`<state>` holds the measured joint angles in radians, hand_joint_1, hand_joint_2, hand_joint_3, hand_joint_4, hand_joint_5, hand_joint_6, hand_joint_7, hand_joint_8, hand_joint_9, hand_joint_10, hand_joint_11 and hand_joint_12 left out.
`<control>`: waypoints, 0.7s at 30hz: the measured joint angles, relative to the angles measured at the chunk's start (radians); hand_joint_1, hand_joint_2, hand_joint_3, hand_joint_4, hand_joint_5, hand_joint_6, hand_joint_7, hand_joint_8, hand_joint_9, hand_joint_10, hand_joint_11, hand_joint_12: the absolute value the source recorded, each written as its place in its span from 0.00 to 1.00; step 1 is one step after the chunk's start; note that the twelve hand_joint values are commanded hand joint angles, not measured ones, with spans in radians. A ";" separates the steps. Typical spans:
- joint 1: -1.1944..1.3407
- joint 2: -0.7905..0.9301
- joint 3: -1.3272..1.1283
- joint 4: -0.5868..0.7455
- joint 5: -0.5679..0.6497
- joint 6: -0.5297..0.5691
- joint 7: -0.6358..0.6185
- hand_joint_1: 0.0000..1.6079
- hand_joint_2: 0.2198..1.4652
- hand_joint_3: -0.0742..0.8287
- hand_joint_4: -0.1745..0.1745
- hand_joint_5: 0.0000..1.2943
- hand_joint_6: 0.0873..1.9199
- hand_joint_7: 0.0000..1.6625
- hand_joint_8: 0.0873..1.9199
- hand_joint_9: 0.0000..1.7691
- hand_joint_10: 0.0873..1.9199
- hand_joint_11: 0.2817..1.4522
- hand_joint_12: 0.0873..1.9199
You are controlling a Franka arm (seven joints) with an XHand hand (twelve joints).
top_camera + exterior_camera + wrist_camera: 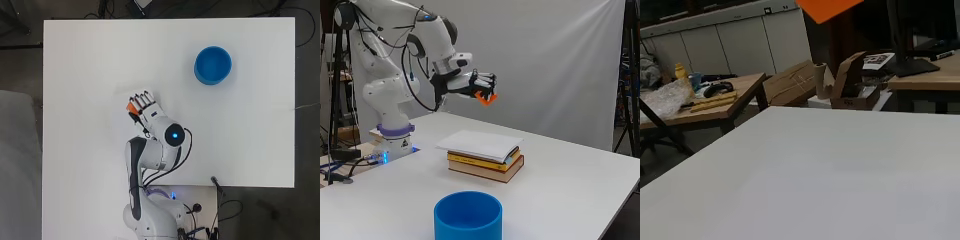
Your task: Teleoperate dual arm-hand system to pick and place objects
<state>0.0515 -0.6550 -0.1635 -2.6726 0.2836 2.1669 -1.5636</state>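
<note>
Overhead view: I see the hand out over the left-middle of the white table, with the arm reaching up from the bottom edge.
Hand state: I have the fingers curled round an orange piece, so the hand is clamped on it.
Orange piece, side view: it sits in the hand, poking out below the fingertips, lifted well clear of the table.
Orange piece, overhead: I see only a small bit of it at the left edge of the hand.
Orange piece, wrist view: a flat orange corner cuts in at the top edge of the picture; I cannot tell its full shape.
Books: a stack of books with a white one on top lies on the table, below the hand and a little to its right in the side view; the hand and the stack are apart.
Blue bowl: the round blue bowl stands on the far right part of the table, well apart from the hand; in the side view it is nearest the camera.
Wrist view table: I see bare white tabletop filling the lower part, with the room beyond.
</note>
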 joint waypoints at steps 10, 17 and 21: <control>-0.007 0.154 -0.050 0.426 -0.106 -0.092 0.258 0.53 0.86 0.08 1.00 0.50 0.76 0.57 1.00 0.74 1.00 0.63 1.00; -0.028 0.411 -0.200 0.623 -0.085 -0.149 0.382 0.54 0.84 0.08 1.00 0.52 0.75 0.55 0.97 0.71 1.00 0.57 1.00; -0.052 0.512 -0.302 0.633 -0.039 -0.126 0.316 0.54 0.84 0.08 1.00 0.52 0.75 0.56 0.94 0.69 1.00 0.55 0.99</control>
<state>-0.0010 -0.1432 -0.4651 -2.0392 0.2448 2.0406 -1.2479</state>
